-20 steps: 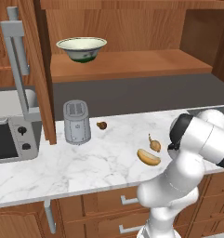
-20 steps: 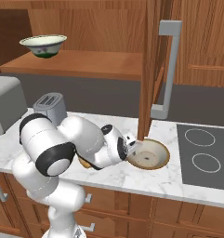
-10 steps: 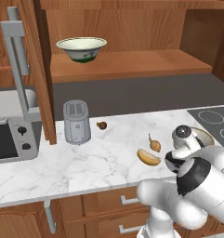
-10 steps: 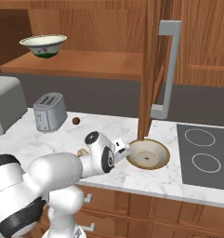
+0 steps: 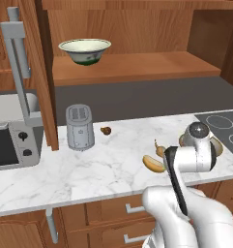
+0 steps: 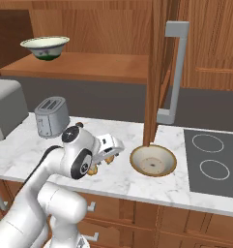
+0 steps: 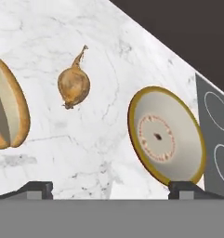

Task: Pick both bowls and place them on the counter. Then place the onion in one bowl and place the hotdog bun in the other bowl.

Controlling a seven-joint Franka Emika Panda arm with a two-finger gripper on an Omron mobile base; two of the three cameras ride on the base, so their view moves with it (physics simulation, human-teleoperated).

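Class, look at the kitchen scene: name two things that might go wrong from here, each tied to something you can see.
1. The cream-white bowl sits high on the shelf; lifting it down by its rim, it may slip.
2. The onion lies close to the hotdog bun on the counter; the open hand may nudge the bun, and the round onion may roll.

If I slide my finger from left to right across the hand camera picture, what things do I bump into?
hotdog bun → onion → tan-brown bowl → stove top
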